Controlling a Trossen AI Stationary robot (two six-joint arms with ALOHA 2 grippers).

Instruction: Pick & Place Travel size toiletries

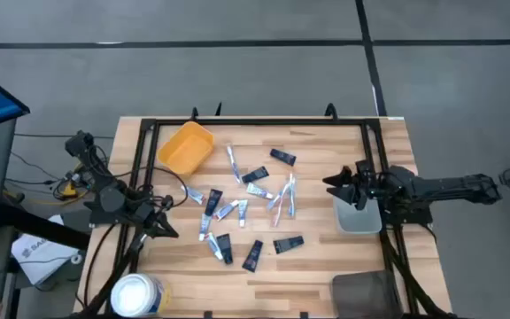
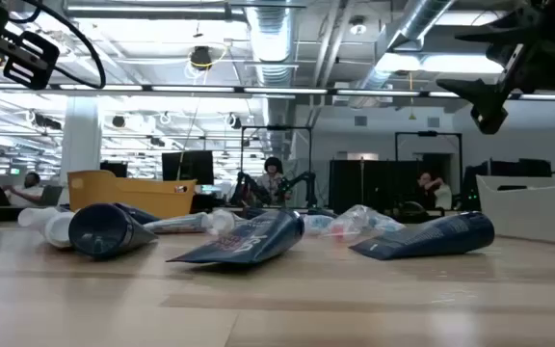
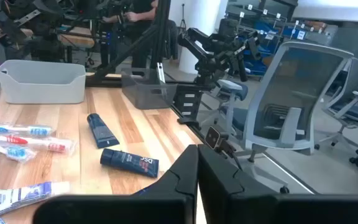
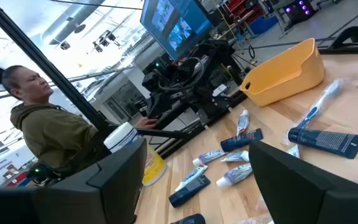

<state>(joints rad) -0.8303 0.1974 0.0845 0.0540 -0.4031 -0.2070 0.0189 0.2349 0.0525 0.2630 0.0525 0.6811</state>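
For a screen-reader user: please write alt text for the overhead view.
Small toiletry tubes lie scattered mid-table, between a yellow bin and a grey bin. The right gripper hangs open by the grey bin; the left gripper sits shut at the left edge.

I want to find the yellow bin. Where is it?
In the high view the yellow bin sits at the table's far left corner, just left of the scattered toiletries.

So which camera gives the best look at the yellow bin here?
The high view: the yellow bin shows whole from above, its inside visible, at the table's far left. The right wrist view shows it large but side-on, the low view only one wall behind tubes. The left wrist view misses it.
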